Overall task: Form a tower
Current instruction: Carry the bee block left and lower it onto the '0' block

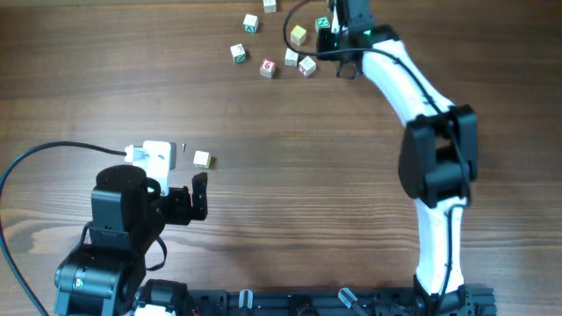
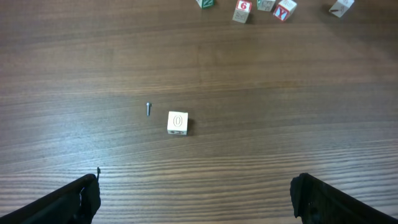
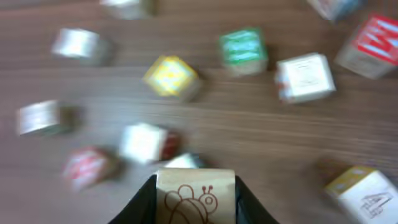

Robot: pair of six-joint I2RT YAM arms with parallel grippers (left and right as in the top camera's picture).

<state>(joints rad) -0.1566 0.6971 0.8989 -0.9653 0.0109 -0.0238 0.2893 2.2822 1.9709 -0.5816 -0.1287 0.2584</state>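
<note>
No tower is in view; only single letter cubes show. My right gripper [image 3: 195, 189] is shut on a pale wooden cube [image 3: 195, 198] with a brown bee drawing, among the scattered cubes at the far side of the table. Overhead, the right gripper [image 1: 337, 26] reaches over that cluster. One cream cube [image 1: 202, 159] marked with an oval lies alone near the left arm, and it also shows as the cream cube [image 2: 177, 122] in the left wrist view. My left gripper [image 2: 196, 194] stands wide open just short of it, holding nothing; overhead, the left gripper [image 1: 198, 186] sits below that cube.
Several loose cubes lie at the far edge: a yellow one [image 1: 299, 34], a red-marked one [image 1: 268, 67], a green one [image 1: 238, 53]. A small screw [image 2: 148, 109] lies left of the lone cube. The left arm's black cable [image 1: 35, 154] loops over the left side of the table.
</note>
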